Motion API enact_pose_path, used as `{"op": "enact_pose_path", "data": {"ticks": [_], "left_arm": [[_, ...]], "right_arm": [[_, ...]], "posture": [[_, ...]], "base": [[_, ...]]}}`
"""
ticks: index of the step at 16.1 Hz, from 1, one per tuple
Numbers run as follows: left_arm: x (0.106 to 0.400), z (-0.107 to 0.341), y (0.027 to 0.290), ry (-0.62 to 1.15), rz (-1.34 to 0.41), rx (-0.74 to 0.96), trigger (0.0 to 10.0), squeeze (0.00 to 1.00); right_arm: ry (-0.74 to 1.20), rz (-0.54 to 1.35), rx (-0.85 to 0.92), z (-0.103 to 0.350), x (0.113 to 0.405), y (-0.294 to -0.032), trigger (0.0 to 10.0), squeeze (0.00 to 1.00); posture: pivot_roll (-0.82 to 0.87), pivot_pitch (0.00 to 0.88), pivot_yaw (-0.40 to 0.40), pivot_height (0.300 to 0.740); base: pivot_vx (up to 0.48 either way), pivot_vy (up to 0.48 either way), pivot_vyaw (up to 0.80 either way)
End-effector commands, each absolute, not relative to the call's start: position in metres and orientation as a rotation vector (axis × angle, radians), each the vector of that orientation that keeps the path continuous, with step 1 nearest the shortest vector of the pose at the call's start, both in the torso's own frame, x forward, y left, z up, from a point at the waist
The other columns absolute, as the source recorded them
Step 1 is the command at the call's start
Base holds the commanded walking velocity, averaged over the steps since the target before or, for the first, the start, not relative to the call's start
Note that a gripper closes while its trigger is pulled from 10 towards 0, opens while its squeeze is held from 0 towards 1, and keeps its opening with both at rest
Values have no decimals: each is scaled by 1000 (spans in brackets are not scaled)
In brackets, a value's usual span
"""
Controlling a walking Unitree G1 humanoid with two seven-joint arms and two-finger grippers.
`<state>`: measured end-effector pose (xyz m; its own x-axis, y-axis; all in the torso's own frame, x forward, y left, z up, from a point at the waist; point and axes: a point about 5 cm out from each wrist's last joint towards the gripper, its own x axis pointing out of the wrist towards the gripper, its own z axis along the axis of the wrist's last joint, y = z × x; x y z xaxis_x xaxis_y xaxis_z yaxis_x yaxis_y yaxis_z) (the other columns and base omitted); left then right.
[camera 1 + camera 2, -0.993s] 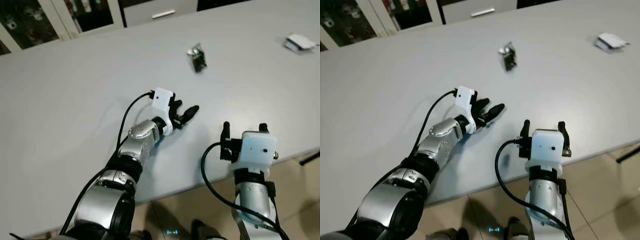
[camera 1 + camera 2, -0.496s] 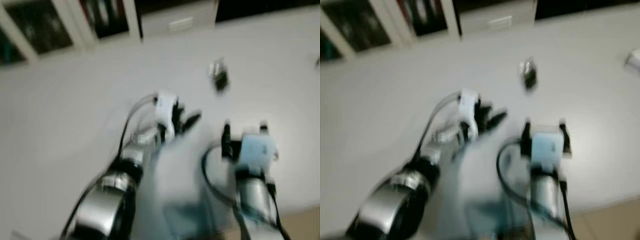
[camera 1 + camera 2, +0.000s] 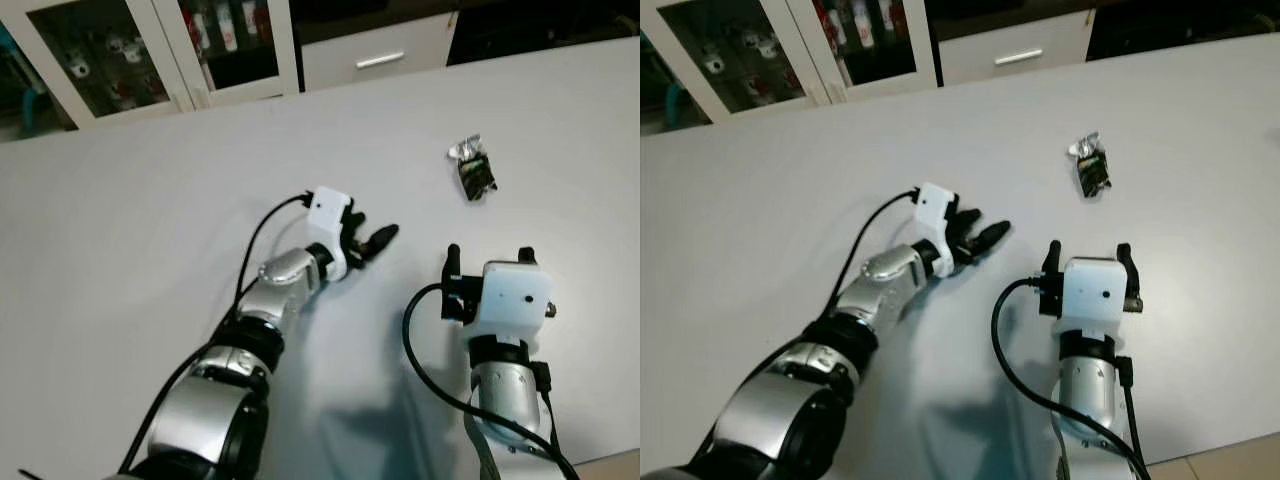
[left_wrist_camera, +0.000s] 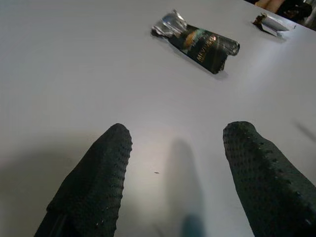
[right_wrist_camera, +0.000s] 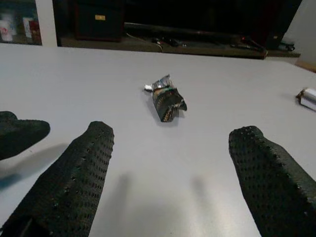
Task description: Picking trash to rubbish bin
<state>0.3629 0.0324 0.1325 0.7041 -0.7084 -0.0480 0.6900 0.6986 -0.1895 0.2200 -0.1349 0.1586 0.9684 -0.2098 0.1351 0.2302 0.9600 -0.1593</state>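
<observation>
A crumpled dark snack wrapper [image 3: 472, 170] with a silver torn end lies on the white table [image 3: 150, 220], also seen in the left wrist view as the wrapper [image 4: 197, 42] and in the right wrist view as the wrapper [image 5: 167, 99]. My left gripper [image 3: 372, 240] is open just above the table, well short of the wrapper and to its left. My right gripper [image 3: 486, 256] is open too, nearer me, with the wrapper straight ahead of its fingers [image 5: 74, 170]. Neither holds anything.
A white cabinet with glass doors [image 3: 120, 55] and a drawer [image 3: 380, 60] stands behind the table. A second small scrap [image 4: 269, 22] lies farther off on the table. The table's near edge runs at bottom right [image 3: 600, 462].
The camera has swung: the whole scene has shifted down and right and more of the cabinet has come into view. Both grippers keep the same open pose; the wrapper has not been touched.
</observation>
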Motion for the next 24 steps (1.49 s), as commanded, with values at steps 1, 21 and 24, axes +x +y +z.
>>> {"op": "enact_pose_path", "data": {"ticks": [1,21,24], "left_arm": [[362,132,31,127,-791,-155,10000,0],[366,131,37,163,-739,-170,10000,0],[369,133,39,160,-707,-170,10000,0]], "right_arm": [[-110,-226,-176,158,219,-134,10000,0],[-107,-214,-163,158,225,-129,10000,0],[-115,-169,-155,160,228,-124,10000,0]], "posture": [[-66,184,101,740],[-52,185,106,740],[-50,185,108,740]], "base": [[0,-461,0],[0,-206,-277],[0,0,-800]]}}
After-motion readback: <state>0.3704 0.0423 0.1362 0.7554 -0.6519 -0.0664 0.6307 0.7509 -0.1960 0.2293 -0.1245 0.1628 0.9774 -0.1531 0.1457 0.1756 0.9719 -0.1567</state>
